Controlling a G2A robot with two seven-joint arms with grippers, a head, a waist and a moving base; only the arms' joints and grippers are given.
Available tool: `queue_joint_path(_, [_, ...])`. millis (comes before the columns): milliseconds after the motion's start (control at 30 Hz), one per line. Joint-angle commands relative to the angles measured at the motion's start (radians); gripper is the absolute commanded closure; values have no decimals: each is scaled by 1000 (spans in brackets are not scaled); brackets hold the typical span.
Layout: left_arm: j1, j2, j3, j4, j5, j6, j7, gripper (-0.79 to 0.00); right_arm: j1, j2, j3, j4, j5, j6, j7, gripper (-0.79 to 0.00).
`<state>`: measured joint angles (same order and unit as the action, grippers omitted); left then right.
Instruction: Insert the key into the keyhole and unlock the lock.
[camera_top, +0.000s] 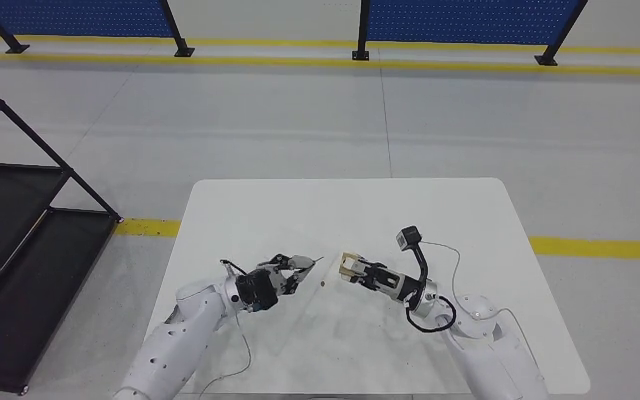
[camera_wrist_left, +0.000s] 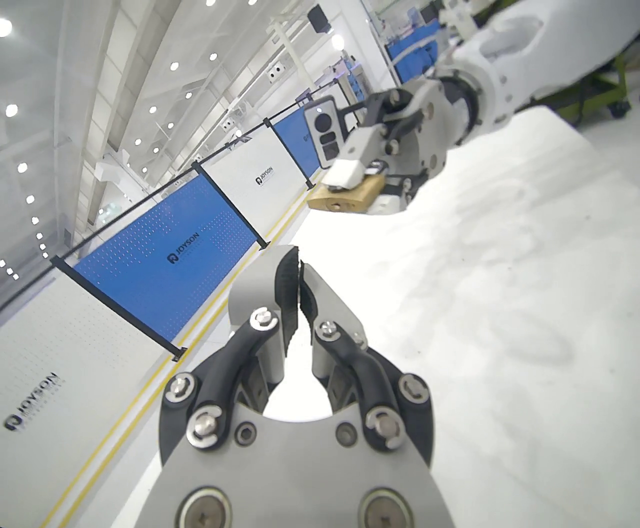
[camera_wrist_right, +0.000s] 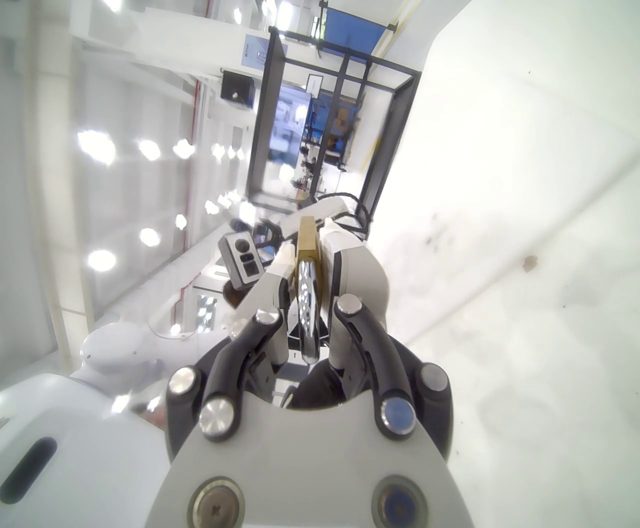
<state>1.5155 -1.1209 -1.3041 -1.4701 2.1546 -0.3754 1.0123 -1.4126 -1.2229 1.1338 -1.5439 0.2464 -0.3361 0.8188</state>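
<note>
- My right gripper (camera_top: 357, 269) is clamped on the lock (camera_top: 349, 265), held off the table (camera_top: 450, 220) at lower centre of the top view, just right of middle. Judged reason: a lock pinned in my jaws cannot skid or twist when the key pushes in.
- The lock lies sideways, with the shackle (camera_wrist_right: 306, 300) back toward my right wrist. The keyhole (camera_wrist_left: 336, 205) end faces my left arm, leaving the hole free for a straight approach.
- My left gripper (camera_top: 296, 267) sits just left of the lock, apart from it, tip roughly toward it. The pads (camera_wrist_left: 286, 280) are pressed together. A thin silver sliver juts from the tip in the top view; I take it for the key (camera_top: 314, 262) (too thin to be sure).
- Key and keyhole are not yet in line, with a gap between; insertion not yet begun.
- Lock's look: flat brass body, bright chrome shackle, small dark slot in the end face. Cannot tell whether the shackle is seated.
</note>
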Motion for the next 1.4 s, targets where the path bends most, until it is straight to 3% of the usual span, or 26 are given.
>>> queue_joint_path(0, [-19,9,-2,9,120,66,64,0,0,0,0,0,0,0,0,0])
queue_joint_path(200, [-74,31,-14,46,361,335,169,0,0,0,0,0,0,0,0,0])
queue_joint_path(400, [-117,49,-19,25,536,492,208,0,0,0,0,0,0,0,0,0])
queue_joint_path(1133, [-133,53,-20,16,560,496,218,0,0,0,0,0,0,0,0,0])
queue_joint_path(1367, [-142,73,-38,-64,647,519,283,0,0,0,0,0,0,0,0,0])
